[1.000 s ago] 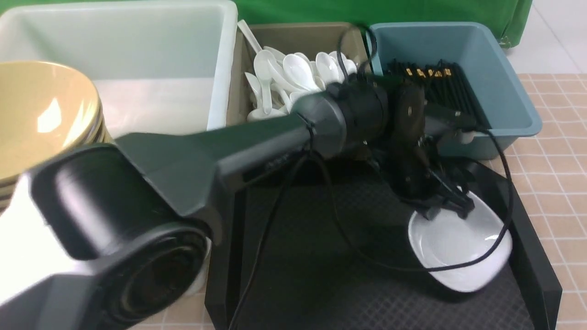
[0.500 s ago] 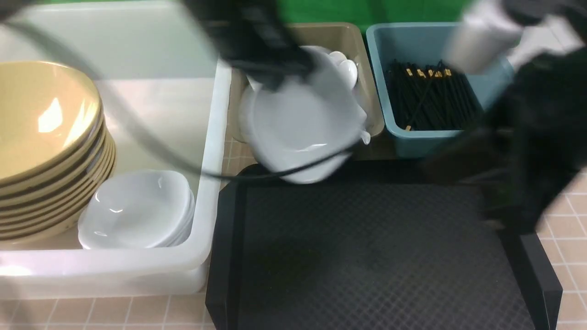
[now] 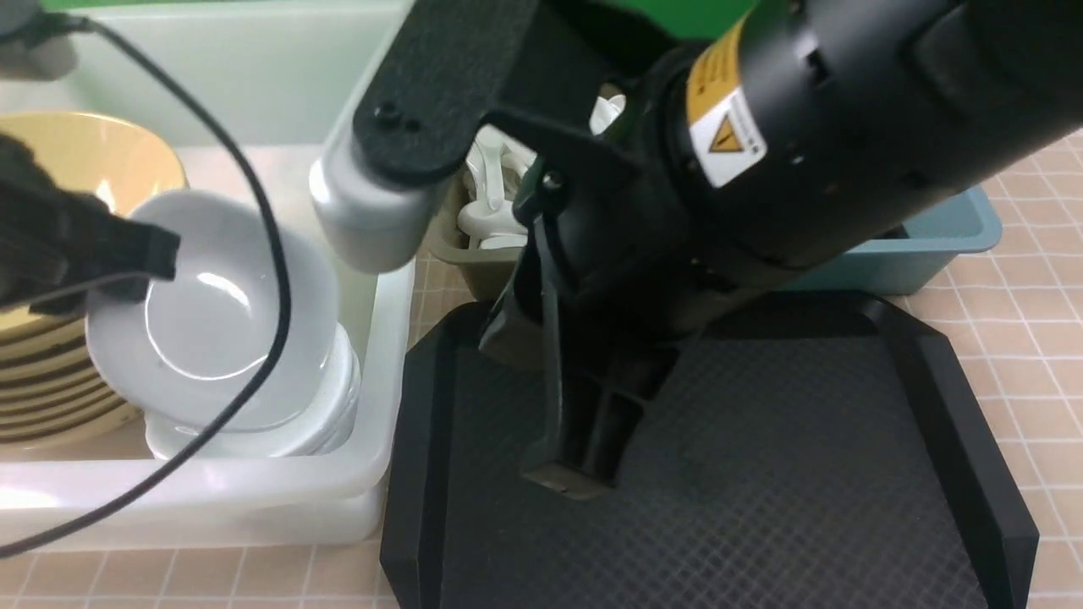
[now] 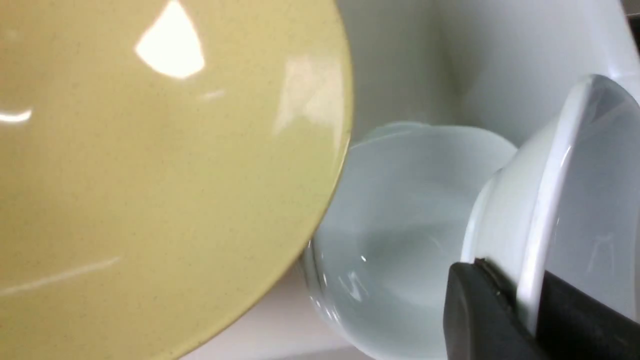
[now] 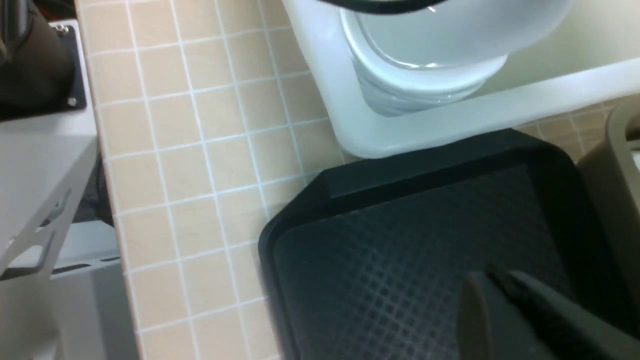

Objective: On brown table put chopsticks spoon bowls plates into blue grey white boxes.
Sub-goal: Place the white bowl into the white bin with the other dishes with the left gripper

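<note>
Plate [image 4: 590, 200] held tilted by left end effector [image 4: 530, 300].

Table [image 3: 1015, 338]: pinkish-tan tiles, thin white grid lines. Tray [image 3: 761, 474]: black, diamond-embossed pattern. Boxes: translucent white [image 3: 254, 499], olive-grey [image 3: 461, 254], teal-blue [image 3: 948, 241]. Bowls [image 3: 42, 397]: mustard-yellow, dark stripes outside. Plates [image 3: 211, 321] and spoons [image 3: 486, 224]: glossy white. Arm [image 3: 846, 127]: black, with yellow-and-white warning label [image 3: 719, 118]. Backdrop [image 3: 711, 13]: green.
</note>
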You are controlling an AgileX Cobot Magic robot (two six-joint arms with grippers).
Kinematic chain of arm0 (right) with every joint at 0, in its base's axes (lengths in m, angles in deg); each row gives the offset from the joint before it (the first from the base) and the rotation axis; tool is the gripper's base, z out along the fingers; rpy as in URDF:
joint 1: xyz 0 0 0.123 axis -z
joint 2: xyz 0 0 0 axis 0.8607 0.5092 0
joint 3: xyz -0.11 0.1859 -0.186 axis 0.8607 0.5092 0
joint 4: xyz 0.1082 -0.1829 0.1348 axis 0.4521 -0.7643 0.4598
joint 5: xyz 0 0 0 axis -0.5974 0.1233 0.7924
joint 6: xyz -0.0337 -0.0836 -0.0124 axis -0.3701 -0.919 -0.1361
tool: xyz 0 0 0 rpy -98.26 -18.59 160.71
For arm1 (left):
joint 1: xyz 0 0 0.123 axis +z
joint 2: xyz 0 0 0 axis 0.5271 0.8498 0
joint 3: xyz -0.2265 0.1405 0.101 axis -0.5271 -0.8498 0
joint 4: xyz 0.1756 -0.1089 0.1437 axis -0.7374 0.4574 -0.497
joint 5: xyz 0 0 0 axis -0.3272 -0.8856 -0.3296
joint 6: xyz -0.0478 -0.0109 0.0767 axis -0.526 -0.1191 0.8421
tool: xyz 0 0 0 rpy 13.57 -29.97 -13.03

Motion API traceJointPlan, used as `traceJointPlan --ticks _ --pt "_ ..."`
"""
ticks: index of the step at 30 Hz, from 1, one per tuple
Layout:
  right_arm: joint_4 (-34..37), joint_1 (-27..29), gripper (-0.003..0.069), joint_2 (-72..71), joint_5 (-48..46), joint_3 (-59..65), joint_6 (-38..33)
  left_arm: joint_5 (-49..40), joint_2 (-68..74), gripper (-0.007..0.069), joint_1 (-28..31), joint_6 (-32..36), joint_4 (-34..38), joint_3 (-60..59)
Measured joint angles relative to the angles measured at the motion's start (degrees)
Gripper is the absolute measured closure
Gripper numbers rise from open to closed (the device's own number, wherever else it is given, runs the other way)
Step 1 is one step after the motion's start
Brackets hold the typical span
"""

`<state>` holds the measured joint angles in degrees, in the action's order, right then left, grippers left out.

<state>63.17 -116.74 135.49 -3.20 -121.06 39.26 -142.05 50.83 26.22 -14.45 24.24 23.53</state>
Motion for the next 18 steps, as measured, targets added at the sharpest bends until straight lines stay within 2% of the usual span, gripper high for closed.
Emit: traceJointPlan --ticks 11,18 --pt "0.0 0.0 0.0608 0.2 -1.7 -0.3 0.0 9.1 5.4 0.0617 0.0 0.6 -0.1 -2.3" --pt "0.0 0.0 0.0608 0.2 -2.2 -0.3 0.0 7.5 9.9 0.0568 0.0 2.3 -0.2 -2.3"
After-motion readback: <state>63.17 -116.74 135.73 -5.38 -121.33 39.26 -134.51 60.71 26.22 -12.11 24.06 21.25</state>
